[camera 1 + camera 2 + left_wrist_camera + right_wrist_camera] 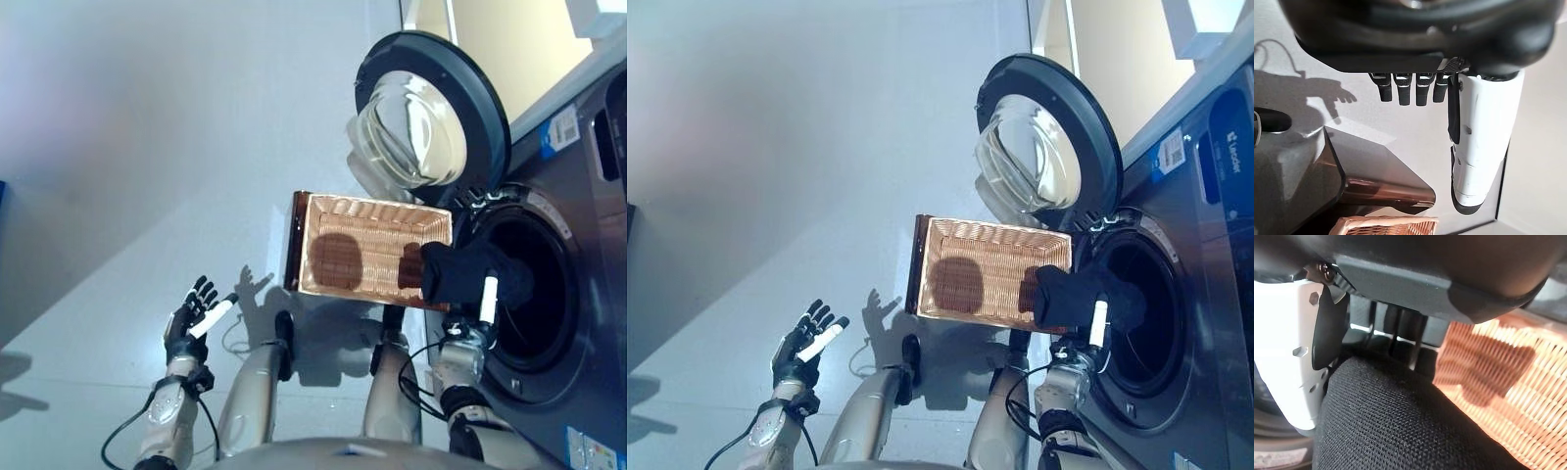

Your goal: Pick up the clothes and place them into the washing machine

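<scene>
Grey, glossy floor [147, 147] spreads under me, with the dark washing machine [578, 323] at my right, its round door [431, 117] swung wide. Just beside the drum mouth [534, 294] sits a wicker basket [372, 250]. My right hand [470, 328] grips a black garment [465, 274] at the basket's edge, by the drum opening. My right wrist view shows my fingers [1400, 333] curled into the knit cloth. My left hand [196, 318] hangs over the floor, fingers spread, holding nothing.
</scene>
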Controlling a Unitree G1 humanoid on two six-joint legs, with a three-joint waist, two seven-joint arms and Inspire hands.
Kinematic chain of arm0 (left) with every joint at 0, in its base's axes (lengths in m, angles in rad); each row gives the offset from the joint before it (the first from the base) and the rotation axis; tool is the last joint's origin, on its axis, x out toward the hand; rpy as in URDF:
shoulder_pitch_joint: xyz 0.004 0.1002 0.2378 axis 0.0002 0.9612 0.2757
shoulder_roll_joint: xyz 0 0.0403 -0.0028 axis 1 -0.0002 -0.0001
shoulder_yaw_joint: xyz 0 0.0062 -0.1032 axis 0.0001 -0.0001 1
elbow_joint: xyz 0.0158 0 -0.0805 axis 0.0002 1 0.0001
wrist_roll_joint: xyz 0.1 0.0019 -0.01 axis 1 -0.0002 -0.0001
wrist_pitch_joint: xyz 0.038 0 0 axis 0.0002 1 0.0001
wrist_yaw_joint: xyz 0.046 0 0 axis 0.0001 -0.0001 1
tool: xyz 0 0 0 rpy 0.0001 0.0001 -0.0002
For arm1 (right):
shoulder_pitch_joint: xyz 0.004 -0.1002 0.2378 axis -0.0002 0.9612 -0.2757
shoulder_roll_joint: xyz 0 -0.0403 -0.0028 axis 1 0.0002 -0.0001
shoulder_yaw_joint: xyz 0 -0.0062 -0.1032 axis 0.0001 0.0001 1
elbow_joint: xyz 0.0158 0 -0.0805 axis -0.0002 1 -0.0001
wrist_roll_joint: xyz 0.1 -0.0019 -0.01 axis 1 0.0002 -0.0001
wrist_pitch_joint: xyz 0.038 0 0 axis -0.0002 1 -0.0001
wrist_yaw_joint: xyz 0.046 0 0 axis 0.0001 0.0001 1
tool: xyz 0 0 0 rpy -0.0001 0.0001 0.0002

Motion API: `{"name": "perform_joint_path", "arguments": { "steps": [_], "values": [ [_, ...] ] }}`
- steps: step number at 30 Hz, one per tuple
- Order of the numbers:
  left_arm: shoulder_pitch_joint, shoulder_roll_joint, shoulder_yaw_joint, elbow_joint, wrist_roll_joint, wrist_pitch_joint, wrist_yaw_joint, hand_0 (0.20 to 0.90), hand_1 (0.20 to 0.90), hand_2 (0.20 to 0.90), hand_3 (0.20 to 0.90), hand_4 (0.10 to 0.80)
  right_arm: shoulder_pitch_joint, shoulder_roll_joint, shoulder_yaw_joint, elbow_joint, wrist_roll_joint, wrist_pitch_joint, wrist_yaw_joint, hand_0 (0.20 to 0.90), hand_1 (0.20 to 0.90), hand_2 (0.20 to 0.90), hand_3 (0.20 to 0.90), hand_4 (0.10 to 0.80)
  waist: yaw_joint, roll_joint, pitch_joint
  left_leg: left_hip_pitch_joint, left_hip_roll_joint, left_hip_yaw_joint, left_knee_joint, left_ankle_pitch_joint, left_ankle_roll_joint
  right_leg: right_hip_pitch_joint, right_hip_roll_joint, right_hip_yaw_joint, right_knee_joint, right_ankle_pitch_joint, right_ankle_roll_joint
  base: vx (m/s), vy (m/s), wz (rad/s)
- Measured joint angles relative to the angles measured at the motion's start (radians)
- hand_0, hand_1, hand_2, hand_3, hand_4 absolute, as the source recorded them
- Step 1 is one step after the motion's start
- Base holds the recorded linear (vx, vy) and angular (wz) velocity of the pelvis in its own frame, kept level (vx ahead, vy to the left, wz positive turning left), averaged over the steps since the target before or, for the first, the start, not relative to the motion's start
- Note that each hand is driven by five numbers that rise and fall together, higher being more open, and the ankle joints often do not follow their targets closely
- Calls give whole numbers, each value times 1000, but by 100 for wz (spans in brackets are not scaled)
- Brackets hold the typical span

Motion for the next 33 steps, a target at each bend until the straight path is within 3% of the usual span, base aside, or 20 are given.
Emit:
{"name": "perform_joint_path", "arguments": {
  "steps": [4, 6, 13, 15, 17, 19, 22, 28, 33],
  "values": [
    [7, 1, 1, 1, -1, -2, -1, 900, 900, 900, 900, 800, -22, -1, -4, 0, 2, -4, -21, 200, 200, 200, 200, 300, -7, 18, 11, -40, 16, 0, 101, -47, 5, -49, 3, 20, 120, -50, -11, -30, -20, 0],
    [16, -1, 0, 1, -1, -4, 0, 900, 900, 900, 900, 800, -35, -4, -12, 0, 5, -6, -24, 200, 200, 200, 200, 300, -8, 22, 24, -56, 20, -5, 159, -72, -3, -81, 1, 33, 190, -91, 10, -10, -6, -2],
    [66, -1, -7, 0, 1, -4, -5, 900, 900, 900, 900, 800, -95, -37, -77, 75, 7, -41, -87, 200, 200, 200, 200, 300, -10, 40, 32, -88, 38, -15, 193, -78, -13, -132, 25, 58, 249, -106, 10, -10, 0, -6],
    [69, 7, -3, -3, 1, -4, -6, 900, 900, 900, 900, 800, -89, -54, -87, 97, 8, -47, -113, 200, 200, 200, 200, 300, -10, 40, 32, -98, 49, -10, 204, -76, -16, -152, 30, 72, 322, -129, -38, -16, 3, 18],
    [74, 12, -4, -4, 2, -4, -5, 900, 900, 900, 900, 800, -116, -80, -119, 117, 7, -47, -132, 200, 200, 200, 200, 300, -5, 41, 31, -123, 50, -15, 204, -73, -36, -190, 34, 81, 332, -143, -12, -19, 10, -1],
    [86, 11, -7, -4, 15, 2, -6, 900, 900, 900, 900, 800, -144, -96, -169, 129, 9, -45, -153, 200, 200, 200, 200, 300, 2, 53, 25, -127, 48, -29, 198, -66, -46, -196, 40, 80, 331, -132, -11, -7, 13, -13],
    [86, 9, -8, -12, 39, 1, -6, 900, 900, 900, 900, 800, -186, -137, -236, 150, 26, -68, -200, 200, 200, 200, 200, 300, 15, 71, 15, -130, 47, -30, 195, -65, -42, -197, 39, 80, 328, -132, -11, 3, 4, 1],
    [88, 15, -15, -18, 52, 1, -1, 900, 900, 900, 900, 800, -265, -245, -255, 215, 23, -88, -281, 200, 200, 200, 200, 300, 28, 108, -7, -137, 28, -28, 196, -67, -30, -200, 21, 81, 325, -130, -15, -8, 25, 5],
    [88, 21, -20, -45, 67, 1, -2, 900, 900, 900, 900, 800, -296, -288, -262, 216, 22, -89, -296, 200, 200, 200, 200, 300, 43, 116, -11, -138, 27, -24, 195, -70, -26, -200, 19, 82, 317, -132, -11, 1, 7, 0]
  ]
}}
